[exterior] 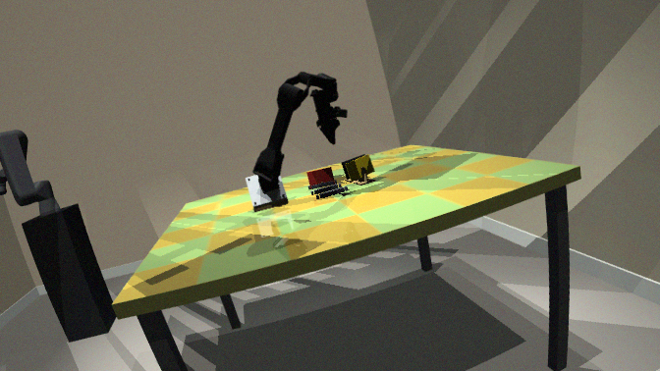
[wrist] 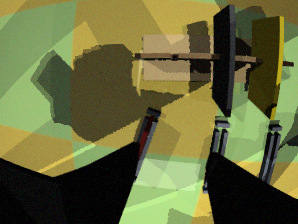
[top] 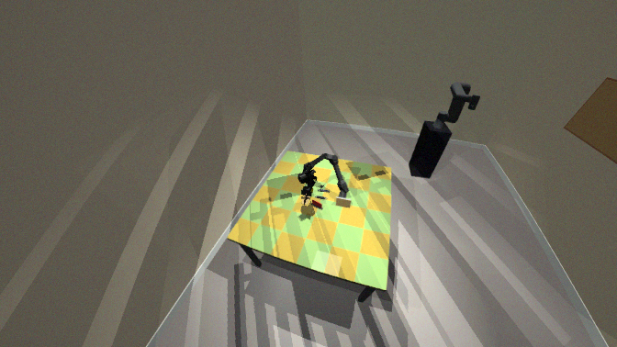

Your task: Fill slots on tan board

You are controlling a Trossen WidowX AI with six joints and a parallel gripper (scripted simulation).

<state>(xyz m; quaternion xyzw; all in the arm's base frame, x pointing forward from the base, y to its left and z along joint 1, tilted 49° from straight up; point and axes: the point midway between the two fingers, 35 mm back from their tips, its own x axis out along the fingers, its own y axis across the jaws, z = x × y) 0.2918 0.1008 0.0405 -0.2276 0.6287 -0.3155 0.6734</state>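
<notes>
Two flat rectangular boards, black [wrist: 224, 60] and yellow [wrist: 267, 62], upright, crossing tan board [wrist: 195, 56], end effector [exterior: 334, 142] [wrist: 173, 155] spread, empty

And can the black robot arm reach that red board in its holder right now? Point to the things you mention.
Probably yes: the black metal-looking gripper [exterior: 334, 142] [wrist: 173, 155] is open, hovering above, and nothing seems to block the flat red board [exterior: 320, 177] [wrist: 145, 137] from above.
</notes>
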